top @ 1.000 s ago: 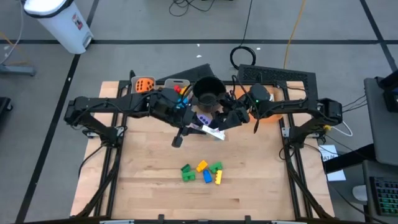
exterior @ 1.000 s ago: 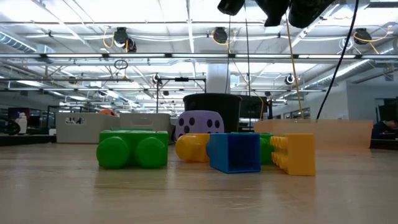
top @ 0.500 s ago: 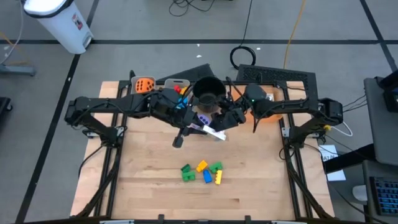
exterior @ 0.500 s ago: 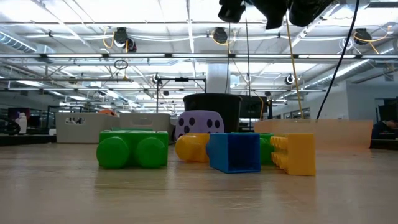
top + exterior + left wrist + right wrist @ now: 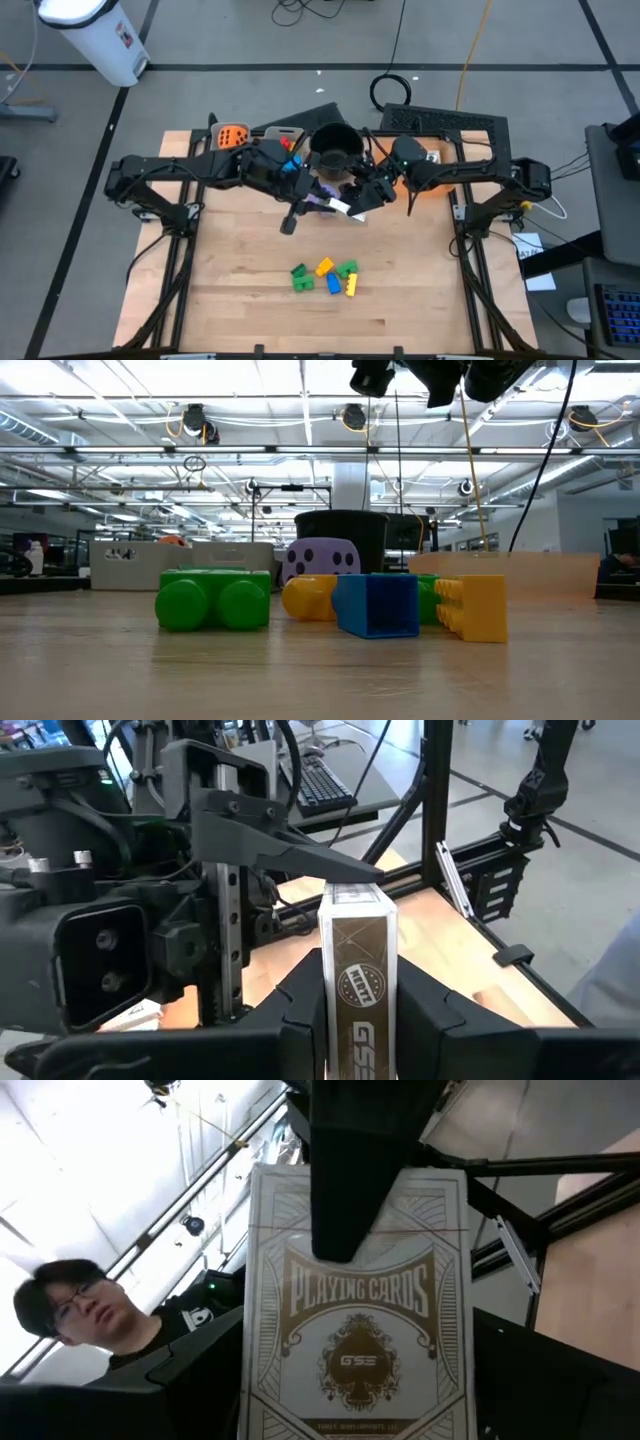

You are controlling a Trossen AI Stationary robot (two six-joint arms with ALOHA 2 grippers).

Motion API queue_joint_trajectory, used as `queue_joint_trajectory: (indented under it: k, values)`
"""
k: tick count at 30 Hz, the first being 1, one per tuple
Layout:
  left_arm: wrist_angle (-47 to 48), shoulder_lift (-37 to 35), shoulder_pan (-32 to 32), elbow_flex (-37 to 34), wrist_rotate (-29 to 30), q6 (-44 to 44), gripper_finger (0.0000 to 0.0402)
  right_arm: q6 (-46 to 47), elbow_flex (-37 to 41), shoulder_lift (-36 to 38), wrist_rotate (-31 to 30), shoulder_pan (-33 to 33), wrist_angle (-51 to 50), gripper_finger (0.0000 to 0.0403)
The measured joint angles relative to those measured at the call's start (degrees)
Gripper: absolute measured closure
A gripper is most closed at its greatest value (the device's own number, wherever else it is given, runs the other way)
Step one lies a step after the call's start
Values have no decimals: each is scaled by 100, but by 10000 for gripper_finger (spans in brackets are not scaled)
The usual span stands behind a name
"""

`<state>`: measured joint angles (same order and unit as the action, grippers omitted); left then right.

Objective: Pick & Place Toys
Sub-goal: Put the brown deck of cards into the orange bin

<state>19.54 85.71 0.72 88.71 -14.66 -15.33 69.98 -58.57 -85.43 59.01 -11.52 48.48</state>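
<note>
A white and gold playing-card box (image 5: 337,207) is held in the air between my two grippers, near the black pot (image 5: 335,147). My left gripper (image 5: 303,207) comes from the table's left and is shut on the box (image 5: 357,982). My right gripper (image 5: 358,197) comes from the right and is shut on the same box (image 5: 357,1342). A purple die (image 5: 322,557) stands on the table below them. Green (image 5: 213,600), blue (image 5: 378,604) and yellow (image 5: 472,608) blocks lie in a cluster (image 5: 325,277) nearer the front. An orange die (image 5: 232,137) sits at the far left. My left gripper pinches the box's two wide faces (image 5: 335,990) between its fingers (image 5: 295,1005), at the end turned toward it. The fingers come level from the table's left. The box is lifted clear of the table. My right gripper has the box's two narrow long edges (image 5: 255,1360) between its fingers (image 5: 195,1375), the printed face toward its camera. One fingertip (image 5: 330,868) lies on the box's upper edge. The fingers come from the table's right. The left finger (image 5: 345,1170) lies over the face.
The black pot stands just behind the grippers. A grey bin (image 5: 285,135) with small red and yellow toys is at the far left of it. The block cluster lies in the middle of the wooden table (image 5: 240,300).
My right gripper has moved down a little, closing in on the card box that my left gripper holds. The box and the blocks have stayed where they were.
</note>
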Motion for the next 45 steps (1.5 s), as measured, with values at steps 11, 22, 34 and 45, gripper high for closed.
queue_joint_trajectory:
  k: [11, 22, 34, 45]
  values:
    - [-110, 61, 36, 17, 58, 204, 330, -217, 13, -17, 5, 248, 57, 102]
    - [-225, 116, 37, 17, -302, 561, 331, -183, 11, -7, -25, 222, 91, 114]
    - [-171, 116, 34, 17, -613, 869, 332, -39, 11, -7, -23, 220, 102, 112]
    - [-195, 118, 34, 13, -893, 1147, 331, 30, 9, -7, -36, 217, 307, 112]
